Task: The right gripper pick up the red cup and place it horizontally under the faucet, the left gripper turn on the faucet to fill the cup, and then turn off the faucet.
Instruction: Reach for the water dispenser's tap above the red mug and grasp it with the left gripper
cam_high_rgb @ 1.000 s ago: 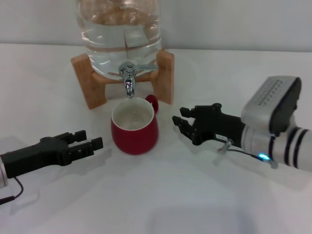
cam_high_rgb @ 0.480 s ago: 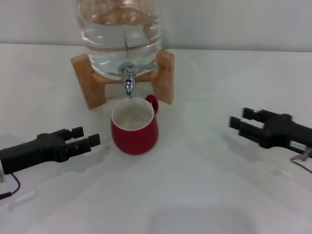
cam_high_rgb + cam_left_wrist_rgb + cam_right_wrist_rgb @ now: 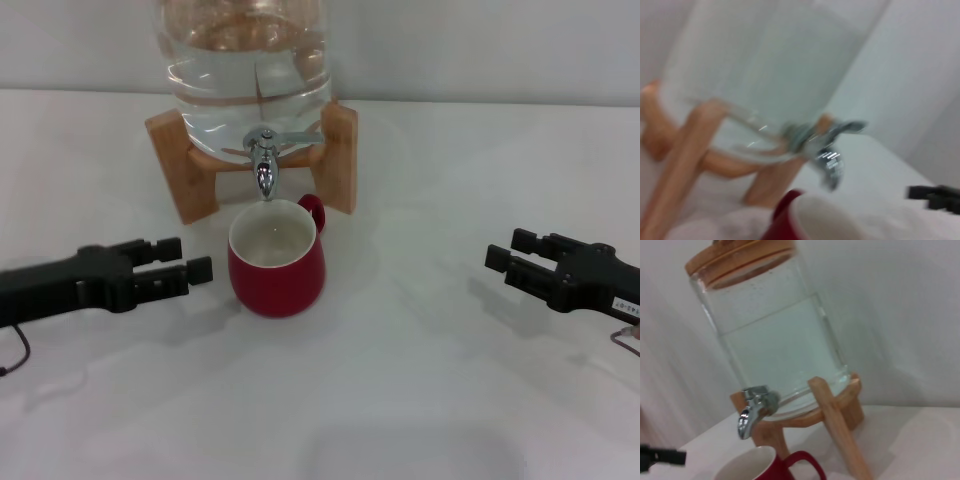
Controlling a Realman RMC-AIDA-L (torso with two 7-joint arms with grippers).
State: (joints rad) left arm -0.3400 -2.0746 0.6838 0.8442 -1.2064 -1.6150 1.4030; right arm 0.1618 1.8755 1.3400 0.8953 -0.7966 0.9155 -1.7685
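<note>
The red cup stands upright on the white table, right below the faucet of the clear water jar. Its cream inside shows and its handle points back right. My left gripper hovers open just left of the cup, fingers apart and holding nothing. My right gripper is open far to the right of the cup, holding nothing. In the left wrist view the faucet hangs over the cup rim. The right wrist view shows the faucet above the cup.
The jar rests on a wooden stand at the back of the table. A thin cable trails from my left arm. White table surface spreads in front of the cup and between it and my right gripper.
My right gripper has drawn back to the right, away from the cup, leaving it standing. My left gripper has shifted slightly toward the cup.
</note>
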